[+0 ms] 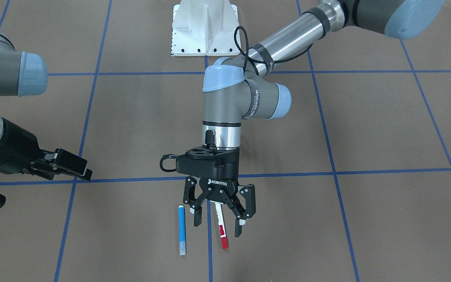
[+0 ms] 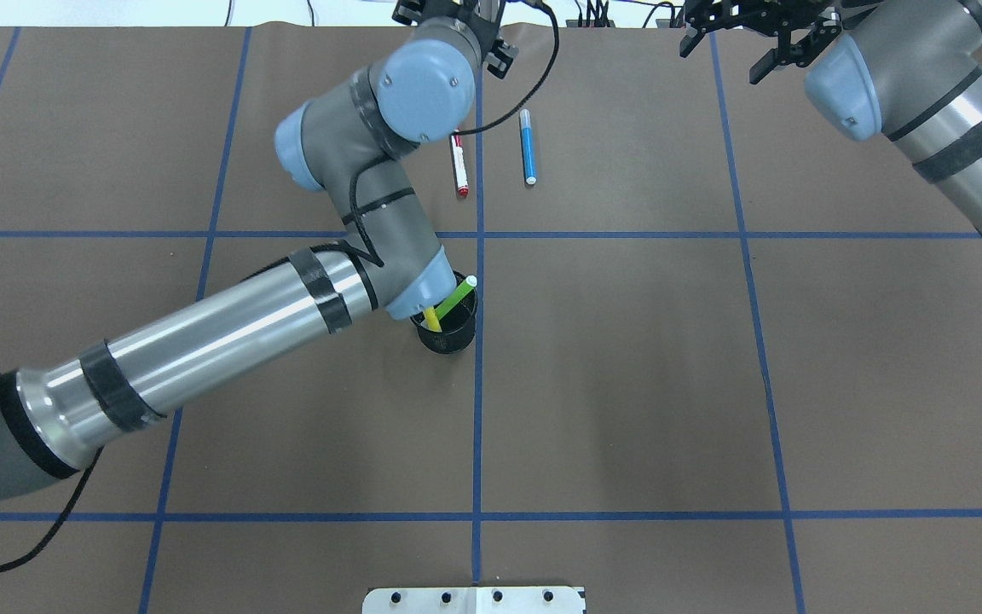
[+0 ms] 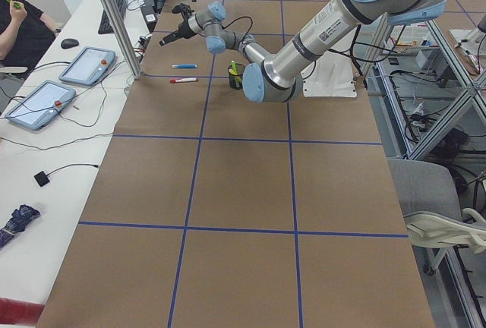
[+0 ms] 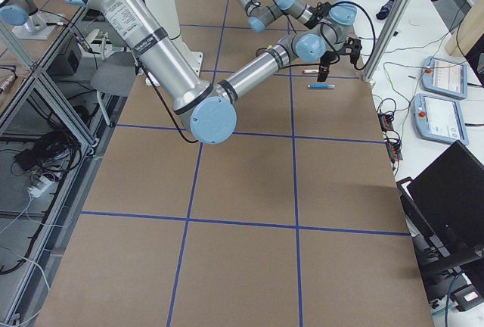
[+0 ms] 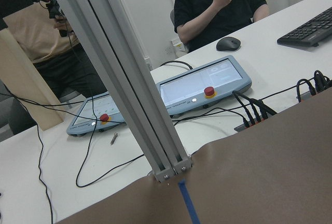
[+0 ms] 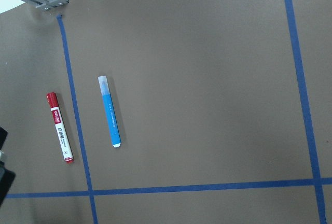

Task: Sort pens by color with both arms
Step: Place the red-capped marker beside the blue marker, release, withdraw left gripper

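Observation:
A blue pen (image 1: 181,231) and a white pen with a red cap (image 1: 223,235) lie side by side on the brown table, apart from each other. Both also show in the overhead view, the blue pen (image 2: 528,147) and the red one (image 2: 459,166), and in the right wrist view, the blue pen (image 6: 110,112) and the red one (image 6: 59,126). My left gripper (image 1: 218,228) is open and hangs over the red pen, one finger on each side. A light green pen (image 2: 457,298) and a yellow pen (image 2: 431,318) stand in a black mesh cup (image 2: 448,333). My right gripper (image 2: 723,58) is open and empty, off to the side of the pens.
The left arm's forearm (image 2: 227,341) stretches across the table and partly covers the cup. The white pedestal base (image 1: 204,27) stands at the robot's side. An aluminium post (image 5: 135,79) rises at the far table edge, with touch panels (image 5: 207,86), cables and people behind it.

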Tool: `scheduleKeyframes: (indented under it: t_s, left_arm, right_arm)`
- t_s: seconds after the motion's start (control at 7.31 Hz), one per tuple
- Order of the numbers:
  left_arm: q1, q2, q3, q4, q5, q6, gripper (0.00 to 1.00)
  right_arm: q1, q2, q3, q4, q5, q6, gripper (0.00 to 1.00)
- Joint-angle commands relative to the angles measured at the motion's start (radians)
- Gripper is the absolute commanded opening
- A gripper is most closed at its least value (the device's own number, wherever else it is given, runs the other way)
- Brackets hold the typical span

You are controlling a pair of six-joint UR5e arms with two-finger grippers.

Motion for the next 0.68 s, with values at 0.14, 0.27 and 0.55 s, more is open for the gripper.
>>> scheduleKeyframes:
  t_s: [0.14,0.27,0.55]
  left_arm:
    - [-0.211,0.068,-0.066,0.130,-0.300,0.021,0.99]
    - [-0.300,0.114,-0.067,0.127,-0.449,0.041,0.99]
    - [-0.381,0.162,-0.067,0.119,-0.574,0.061,0.99]
  right_arm:
    - [-0.044,0.011,0.040,-0.021,-0.060,0.093,1.00]
    - [-0.077,0.035,0.037,-0.038,-0.052,0.186,1.00]
    - [-0.145,0.138,0.035,-0.197,-0.029,0.282,1.00]
